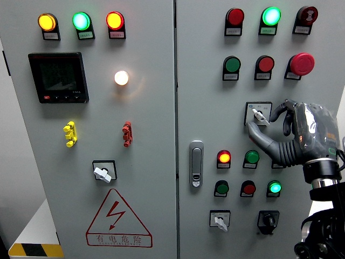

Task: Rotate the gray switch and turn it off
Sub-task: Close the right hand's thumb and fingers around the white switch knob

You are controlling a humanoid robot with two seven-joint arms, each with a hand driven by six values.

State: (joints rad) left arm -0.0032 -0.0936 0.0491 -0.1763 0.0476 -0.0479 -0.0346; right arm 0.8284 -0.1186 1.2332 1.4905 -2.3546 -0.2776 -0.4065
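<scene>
Gray switch (259,115) knob tilted (white pointer), between right hand's open thumb and finger.

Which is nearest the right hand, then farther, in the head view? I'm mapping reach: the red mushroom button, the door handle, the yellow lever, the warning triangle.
From the right hand:
1. Red mushroom button, just above the hand on the right door.
2. Door handle, at the right door's left edge.
3. Warning triangle, low on the left door.
4. Yellow lever, far left.
</scene>
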